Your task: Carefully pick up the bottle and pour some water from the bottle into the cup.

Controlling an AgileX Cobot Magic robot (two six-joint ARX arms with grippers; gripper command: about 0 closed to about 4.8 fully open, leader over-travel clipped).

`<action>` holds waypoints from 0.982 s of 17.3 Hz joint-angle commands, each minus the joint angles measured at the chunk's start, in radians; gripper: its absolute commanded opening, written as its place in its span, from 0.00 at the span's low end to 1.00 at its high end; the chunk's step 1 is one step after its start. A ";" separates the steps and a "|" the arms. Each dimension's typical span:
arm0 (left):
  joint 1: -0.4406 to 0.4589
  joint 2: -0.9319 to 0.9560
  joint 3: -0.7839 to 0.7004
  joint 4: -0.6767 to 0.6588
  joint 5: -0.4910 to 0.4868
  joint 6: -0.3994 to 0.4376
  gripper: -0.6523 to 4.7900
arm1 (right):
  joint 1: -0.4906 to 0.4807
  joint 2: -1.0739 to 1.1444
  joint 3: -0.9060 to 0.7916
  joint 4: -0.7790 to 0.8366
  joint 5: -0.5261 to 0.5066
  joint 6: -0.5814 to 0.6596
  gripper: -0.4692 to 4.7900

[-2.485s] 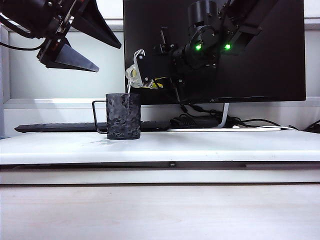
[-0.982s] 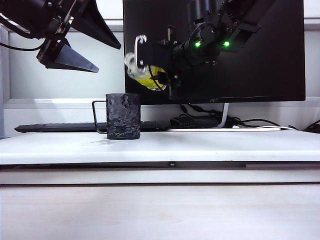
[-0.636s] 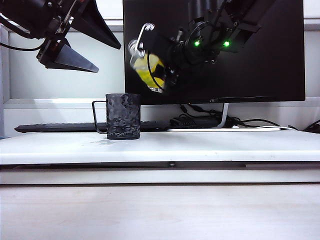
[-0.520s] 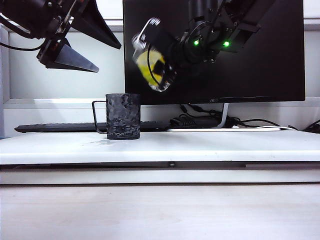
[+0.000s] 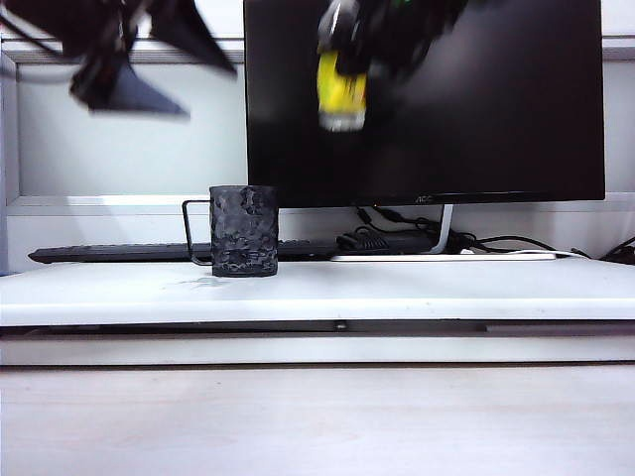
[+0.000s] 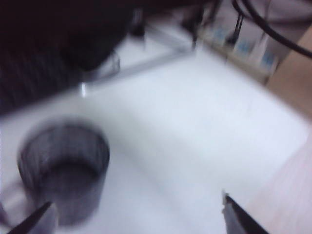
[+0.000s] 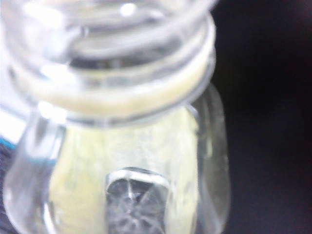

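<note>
A white table (image 5: 397,288) fills the near part of the exterior view, and on it stands the cup (image 5: 244,230), a black mug with a bumpy surface and a thin squared wire handle on the side away from the monitor stand. It sits upright, towards the table's back edge. Just behind the cup lies a dark keyboard (image 5: 109,254), and behind that rises a large black monitor (image 5: 476,109) with cables trailing beside its stand.

Above the cup and off to the handle side, high up, hangs the left gripper (image 5: 149,64), blurred. Its two dark pointed fingers are spread wide apart and hold nothing. In the left wrist view the same gripper (image 6: 139,217) shows only its fingertips (image 6: 239,219), with the cup (image 6: 66,170) below, close to one tip, its dark inside visible but too blurred to show any contents.

Higher than the cup and a little towards the monitor's middle, the bottle (image 5: 340,84) hangs roughly upright in front of the dark screen, its yellow label smeared by motion. The right gripper (image 5: 347,25) is clenched around the bottle's upper part. The right wrist view looks at the bottle (image 7: 122,161) from the side, slightly from above, showing its open, threaded clear neck and the yellow label below. Water cannot be made out in it.
</note>
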 commanded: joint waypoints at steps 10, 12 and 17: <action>0.000 -0.518 0.005 0.007 -0.216 -0.019 0.11 | 0.001 -0.643 0.007 -0.649 0.207 0.121 0.28; 0.000 -0.603 0.005 -0.129 -0.269 -0.012 0.11 | 0.001 -0.735 0.006 -0.845 0.256 0.122 0.28; 0.000 -0.759 -0.065 -0.296 -0.372 0.101 0.11 | 0.001 -0.936 -0.392 -0.778 0.256 0.197 0.22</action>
